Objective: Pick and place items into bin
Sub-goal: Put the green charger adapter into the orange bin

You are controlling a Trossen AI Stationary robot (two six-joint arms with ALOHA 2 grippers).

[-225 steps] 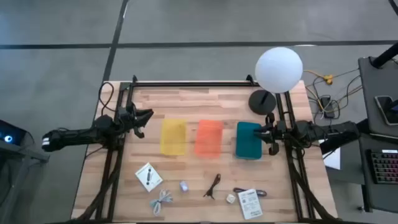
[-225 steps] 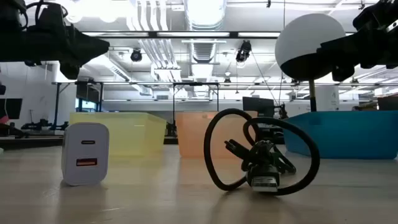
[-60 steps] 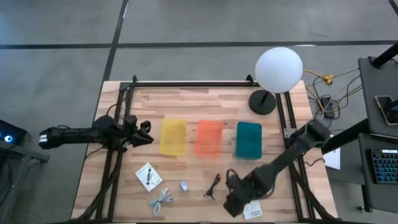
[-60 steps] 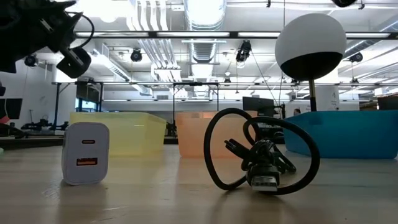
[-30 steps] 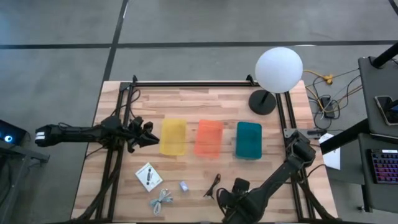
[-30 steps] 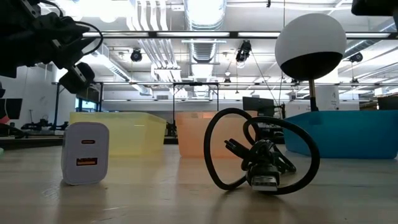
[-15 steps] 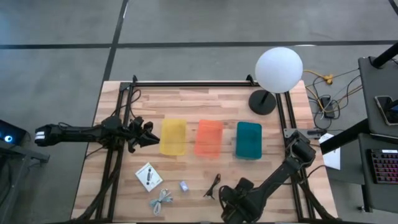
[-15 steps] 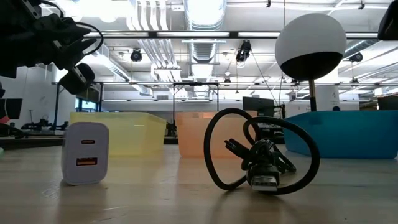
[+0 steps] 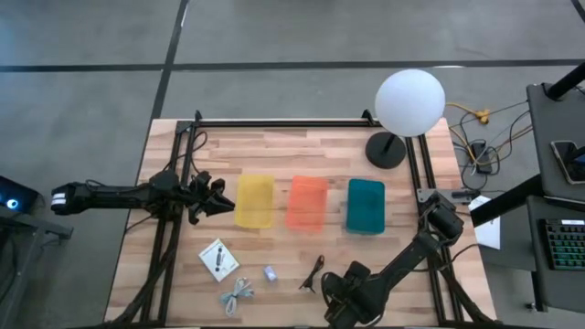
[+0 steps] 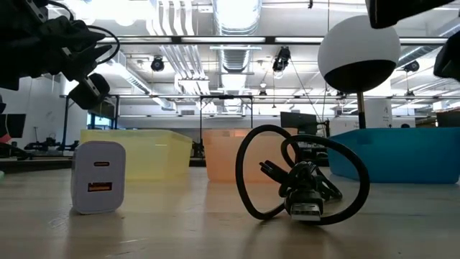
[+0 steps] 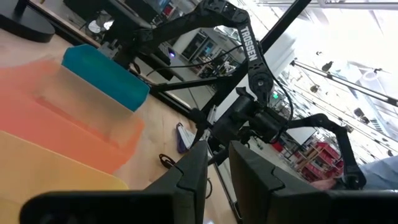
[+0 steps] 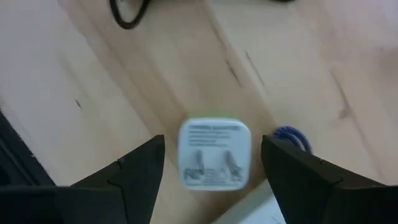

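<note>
A: What does the next move hang on?

B: On where the small white square plug block [image 12: 214,154] sits against the right gripper [image 12: 212,163]. In the right wrist view it lies on the pale wooden table [image 12: 93,87] squarely in the gap between the two dark fingers [image 12: 140,168], touching neither. The jaws are spread wide with nothing in them, so I judge a straight descent and a squeeze should take it.

A: Any long axis to line up with?

B: Hardly; the block looks near square with rounded corners, and its printed face is up. A small blue thing [image 12: 287,138] lies just beside it, toward the frame's right.

A: And which arm is nearer?

B: The right one, plainly. In the high view its gripper [image 9: 345,302] is at the lower middle of the frame, over the table's near edge. The left gripper [image 9: 212,196] waits at the left, beside the translucent yellow bin [image 9: 254,200], well away. Its fingers [image 11: 193,171] are drawn close together, holding nothing that I can see.

A: What does one view give that another doesn't?

B: From above, the right arm hides the block altogether; only the wrist camera shows it. The high view shows the orange bin [image 9: 307,202] and the teal bin [image 9: 366,206] in a row above the items.
</note>
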